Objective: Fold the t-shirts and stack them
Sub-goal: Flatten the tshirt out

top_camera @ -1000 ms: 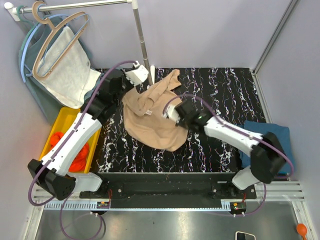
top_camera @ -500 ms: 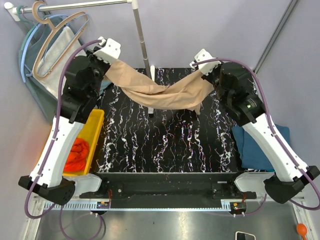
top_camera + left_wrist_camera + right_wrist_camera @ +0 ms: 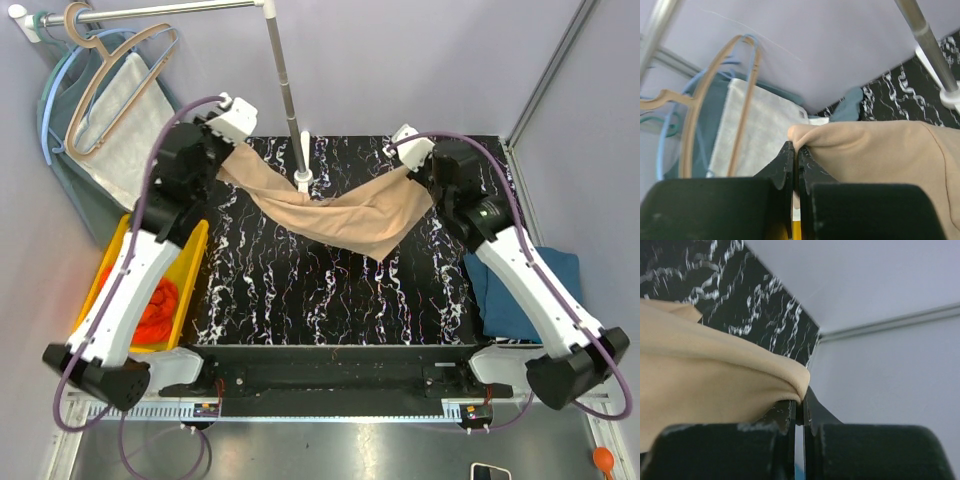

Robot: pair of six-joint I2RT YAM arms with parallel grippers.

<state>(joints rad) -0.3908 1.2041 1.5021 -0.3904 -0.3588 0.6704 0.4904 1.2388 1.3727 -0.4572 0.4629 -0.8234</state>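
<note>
Beige-tan t-shirt (image 3: 350, 210) hangs slung over the table (image 3: 300, 290), its ends pinched in the clamped-tight left tool (image 3: 795, 152) and right tool (image 3: 799, 407). The sagging middle could snag the rack pole (image 3: 287, 95), or a thin pinch could slip.

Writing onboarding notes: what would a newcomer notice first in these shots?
A beige t-shirt hangs stretched between both arms over the far half of the black marbled table, each arm's jaws shut on one end. An orange-red t-shirt lies in a yellow bin at the left; a teal t-shirt lies on the table's near right corner.
</note>
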